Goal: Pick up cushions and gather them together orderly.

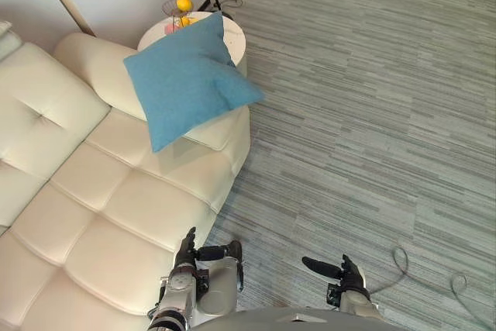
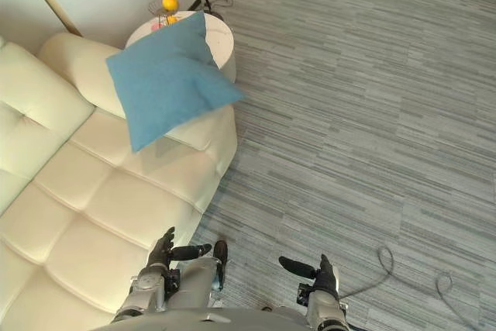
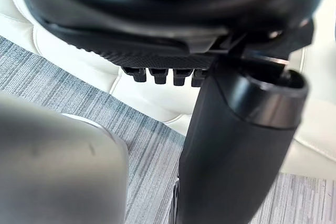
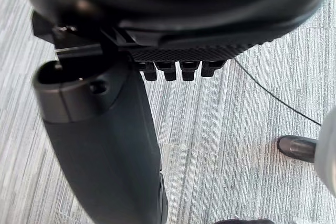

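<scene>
One blue square fabric cushion (image 1: 186, 79) leaning on far-end armrest of cream leather sofa (image 1: 116, 215), one corner past sofa edge. Two robot hands low by near sofa edge: left robot hand (image 1: 185, 256), right robot hand (image 1: 352, 276), fingers straight, empty.

Both head eyes look down, sharing sofa (image 1: 132, 215) and carpet (image 1: 372, 114); wrist cameras face carpet closely.

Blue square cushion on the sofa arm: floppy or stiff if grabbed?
The blue square fabric cushion looks plump and creased, so it would probably sag and feel light. It leans on the arm of the cream leather sofa with a corner overhanging, so a push might slide it off.
</scene>
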